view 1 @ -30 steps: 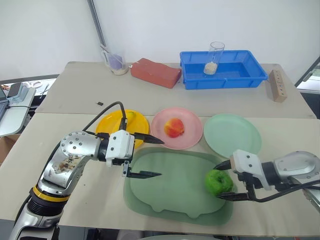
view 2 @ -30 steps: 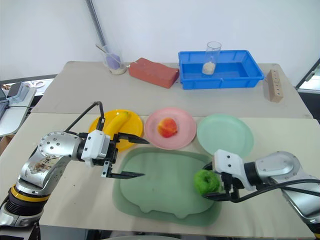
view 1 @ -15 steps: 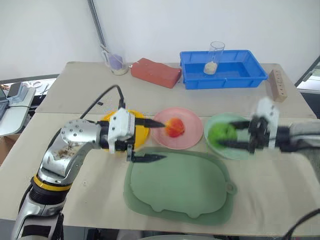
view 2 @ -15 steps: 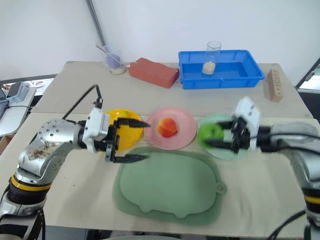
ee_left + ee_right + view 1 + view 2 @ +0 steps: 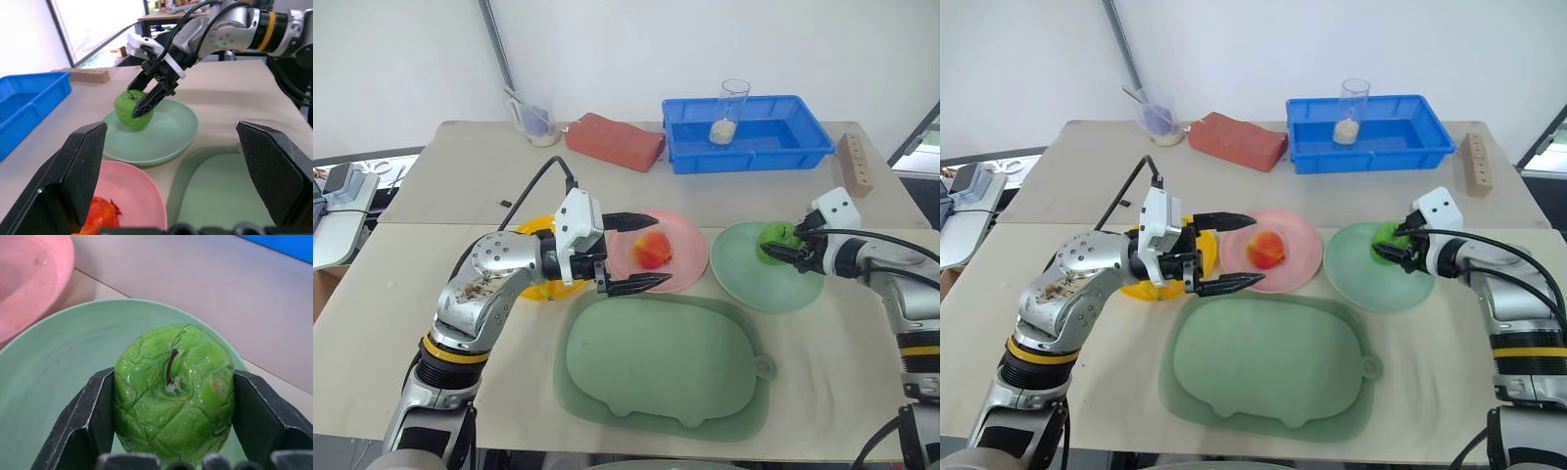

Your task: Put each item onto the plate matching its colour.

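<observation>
The right pincer (image 5: 171,455) grips a green apple (image 5: 173,391) over the mint green plate (image 5: 754,279). The left pincer (image 5: 641,253) hangs wide open, empty, beside the pink plate (image 5: 685,264) on the counter (image 5: 460,176).

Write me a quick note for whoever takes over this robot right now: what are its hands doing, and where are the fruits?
Right gripper: shut on the green apple, holding it on the green plate.
Left gripper: open, holding nothing, beside the pink plate.
Banana: on the yellow plate, mostly hidden by the left arm.
Red fruit: on the pink plate.
Done: banana and red fruit sorted.
Left: release the apple and pull the arm back.
</observation>
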Robot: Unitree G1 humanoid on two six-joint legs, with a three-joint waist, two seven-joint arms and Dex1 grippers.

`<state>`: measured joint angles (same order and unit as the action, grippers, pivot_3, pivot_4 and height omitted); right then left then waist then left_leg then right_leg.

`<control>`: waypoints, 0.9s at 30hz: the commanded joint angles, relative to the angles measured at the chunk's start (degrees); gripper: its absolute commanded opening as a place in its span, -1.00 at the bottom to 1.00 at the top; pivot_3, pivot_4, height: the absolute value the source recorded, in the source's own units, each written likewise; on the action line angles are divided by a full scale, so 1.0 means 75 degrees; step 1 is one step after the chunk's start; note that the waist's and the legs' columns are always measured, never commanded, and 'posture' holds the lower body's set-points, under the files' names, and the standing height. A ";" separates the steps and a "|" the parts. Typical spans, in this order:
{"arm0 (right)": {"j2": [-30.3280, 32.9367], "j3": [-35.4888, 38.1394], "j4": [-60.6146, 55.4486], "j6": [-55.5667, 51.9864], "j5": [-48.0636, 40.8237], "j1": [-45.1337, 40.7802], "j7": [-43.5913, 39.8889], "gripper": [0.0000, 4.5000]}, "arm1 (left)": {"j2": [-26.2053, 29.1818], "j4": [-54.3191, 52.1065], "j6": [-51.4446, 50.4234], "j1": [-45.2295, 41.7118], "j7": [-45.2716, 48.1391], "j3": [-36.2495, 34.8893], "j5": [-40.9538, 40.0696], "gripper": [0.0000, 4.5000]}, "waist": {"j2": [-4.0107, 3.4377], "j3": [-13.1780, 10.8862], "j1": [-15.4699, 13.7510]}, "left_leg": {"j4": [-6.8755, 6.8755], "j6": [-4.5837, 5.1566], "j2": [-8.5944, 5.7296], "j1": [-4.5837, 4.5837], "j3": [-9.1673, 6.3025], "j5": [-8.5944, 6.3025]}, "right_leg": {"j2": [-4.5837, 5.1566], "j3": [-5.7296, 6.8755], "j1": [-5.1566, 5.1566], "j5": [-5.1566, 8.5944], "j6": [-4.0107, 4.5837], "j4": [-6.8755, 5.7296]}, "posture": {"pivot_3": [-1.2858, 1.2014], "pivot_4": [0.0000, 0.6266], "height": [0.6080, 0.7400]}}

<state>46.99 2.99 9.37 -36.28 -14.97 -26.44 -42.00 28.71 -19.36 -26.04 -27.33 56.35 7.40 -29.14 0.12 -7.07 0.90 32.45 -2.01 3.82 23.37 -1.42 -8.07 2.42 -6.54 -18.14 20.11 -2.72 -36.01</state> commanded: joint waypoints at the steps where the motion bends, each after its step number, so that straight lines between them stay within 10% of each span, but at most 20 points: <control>1: -0.0037 0.0170 -0.0089 0.0033 -0.0038 -0.0177 -0.0072 0.91 | -0.0038 -0.0193 0.0205 0.0002 -0.0159 -0.0109 0.0053 1.00 | 0.0001 0.0000 -0.0006 | 0.0003 0.0000 0.0000 0.0000 0.0000 0.0000 | 0.0000 0.0000 0.0001 0.0000 0.0000 0.0000 | 0.03 -0.52 1.00; 15: 0.0547 0.2814 -0.0853 -0.1568 -0.2043 -0.0371 -0.0589 0.98 | 0.0578 0.0729 -0.0900 -0.0425 -0.1096 -0.1470 -0.0344 1.00 | -0.0005 -0.0007 -0.0019 | 0.0005 0.0000 -0.0001 -0.0001 -0.0001 0.0000 | 0.0000 0.0001 0.0004 -0.0001 -0.0002 -0.0005 | 0.03 -0.52 1.00; 27: -0.0328 0.3140 0.2379 0.3490 0.0754 0.0243 0.3033 0.98 | 0.1270 0.6195 0.2044 -0.0720 -0.4991 -0.3908 0.1988 1.00 | -0.0025 0.0018 0.0051 | -0.0025 0.0000 -0.0003 -0.0023 0.0019 -0.0001 | 0.0001 -0.0033 -0.0008 0.0000 -0.0003 0.0002 | 0.03 -0.52 1.00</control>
<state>44.15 26.10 25.40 -17.37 -11.89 -23.79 -23.01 37.56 24.32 -14.86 -33.12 21.99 -19.60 -15.76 -0.07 -6.93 1.29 32.21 -2.02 3.78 23.17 -1.23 -8.07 2.44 -6.83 -18.22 20.10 -2.75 -36.00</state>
